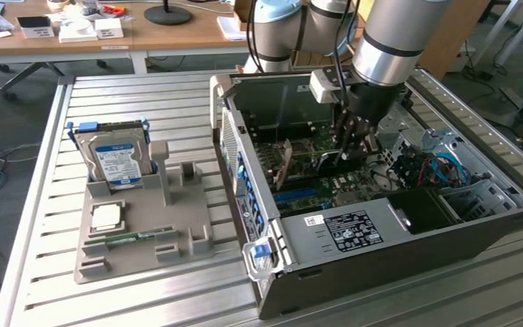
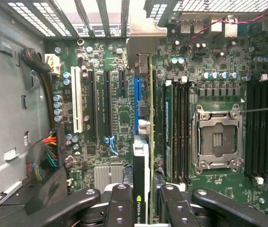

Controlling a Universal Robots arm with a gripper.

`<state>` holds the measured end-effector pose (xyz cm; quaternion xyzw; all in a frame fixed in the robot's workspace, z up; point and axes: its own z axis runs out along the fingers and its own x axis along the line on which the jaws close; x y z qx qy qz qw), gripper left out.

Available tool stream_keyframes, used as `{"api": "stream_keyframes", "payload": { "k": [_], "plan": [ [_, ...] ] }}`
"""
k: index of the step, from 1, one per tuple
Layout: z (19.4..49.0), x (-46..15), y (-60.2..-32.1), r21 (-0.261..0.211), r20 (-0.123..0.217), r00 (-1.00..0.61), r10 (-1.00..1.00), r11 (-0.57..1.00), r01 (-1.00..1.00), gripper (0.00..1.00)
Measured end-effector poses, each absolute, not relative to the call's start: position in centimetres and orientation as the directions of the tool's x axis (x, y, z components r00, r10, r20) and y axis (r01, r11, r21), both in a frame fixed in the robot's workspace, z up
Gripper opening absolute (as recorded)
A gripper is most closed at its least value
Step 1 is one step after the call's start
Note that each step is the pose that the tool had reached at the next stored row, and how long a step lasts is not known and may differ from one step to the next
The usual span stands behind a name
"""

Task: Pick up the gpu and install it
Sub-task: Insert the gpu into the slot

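Note:
The gpu [image 2: 141,161] is seen edge-on in the wrist view, with its black cooler, an NVIDIA label near my fingers and a silver end bracket [image 2: 145,35] toward the case's vented wall. My gripper [image 2: 145,208] is shut on it, one black finger [image 2: 120,205] on each side. The card stands upright over the blue slot [image 2: 137,97] of the motherboard; I cannot tell whether it is seated. In the exterior view my gripper [image 1: 351,146] reaches down into the open computer case [image 1: 380,238], and the gpu [image 1: 287,163] stands upright between its fingers.
Memory modules [image 2: 176,127] and the open CPU socket [image 2: 217,142] lie close beside the card. Cable bundles [image 2: 44,161] sit by the case wall. Outside the case, a grey holder [image 1: 139,225] carries a hard drive [image 1: 116,160], a memory stick [image 1: 139,236] and a chip [image 1: 107,216].

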<state>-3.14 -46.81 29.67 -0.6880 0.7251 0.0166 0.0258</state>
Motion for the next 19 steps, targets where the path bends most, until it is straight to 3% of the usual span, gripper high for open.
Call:
{"api": "stream_keyframes", "payload": {
  "k": [19],
  "plan": [
    [29.65,-4.07,-46.81,-0.011,-0.06,-0.052,-0.997,0.053,-0.999,0.27]
  ]
}}
